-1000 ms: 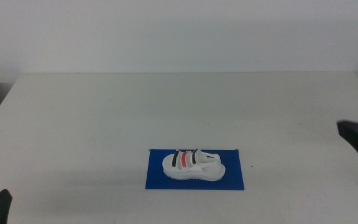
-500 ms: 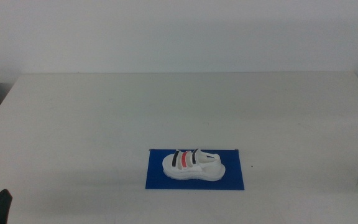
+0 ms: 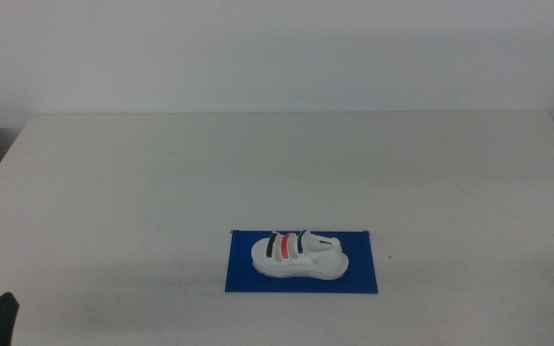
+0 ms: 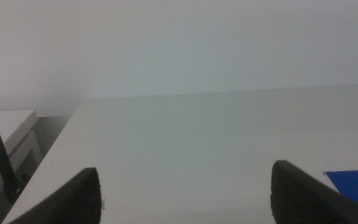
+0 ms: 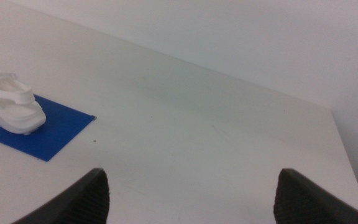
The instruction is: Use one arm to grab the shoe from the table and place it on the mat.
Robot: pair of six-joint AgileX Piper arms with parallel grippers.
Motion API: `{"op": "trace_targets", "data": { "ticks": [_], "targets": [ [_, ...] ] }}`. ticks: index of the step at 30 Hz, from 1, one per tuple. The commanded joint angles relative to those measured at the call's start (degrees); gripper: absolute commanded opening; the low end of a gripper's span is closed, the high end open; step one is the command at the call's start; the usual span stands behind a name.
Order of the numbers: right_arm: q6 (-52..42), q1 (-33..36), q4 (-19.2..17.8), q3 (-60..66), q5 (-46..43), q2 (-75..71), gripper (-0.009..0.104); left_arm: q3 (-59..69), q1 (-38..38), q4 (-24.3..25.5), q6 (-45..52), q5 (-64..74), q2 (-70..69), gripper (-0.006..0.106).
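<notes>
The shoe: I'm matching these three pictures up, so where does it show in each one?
Middle view: the shoe sits on the blue mat, low and centre.
Left wrist view: only a white sliver at the right edge, probably the shoe; beside it, a mat corner.
Right wrist view: shoe at the left edge, on the mat.
Shared landmark: the mat.

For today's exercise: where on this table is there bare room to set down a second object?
The table is bare behind, left and right of the mat. The shoe fills most of the mat. Only a narrow strip lies between the mat and the near edge.

Left tool (image 4: 185,193) and right tool (image 5: 191,196), dark rounded jaws
</notes>
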Motion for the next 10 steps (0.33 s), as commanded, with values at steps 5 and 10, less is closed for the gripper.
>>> {"op": "trace_targets", "data": {
  "ticks": [5,10],
  "targets": [
    [-0.29,-0.63,-0.44,1.43,-4.63,-3.69,0.069,0.4,-0.25,-0.55,-0.27,-4.7,-0.79,0.094],
    [-0.29,-0.57,-0.49,3.93,-4.71,-3.84,0.069,0.4,-0.25,-0.55,-0.27,-4.7,-0.67,0.094]
  ]
}}
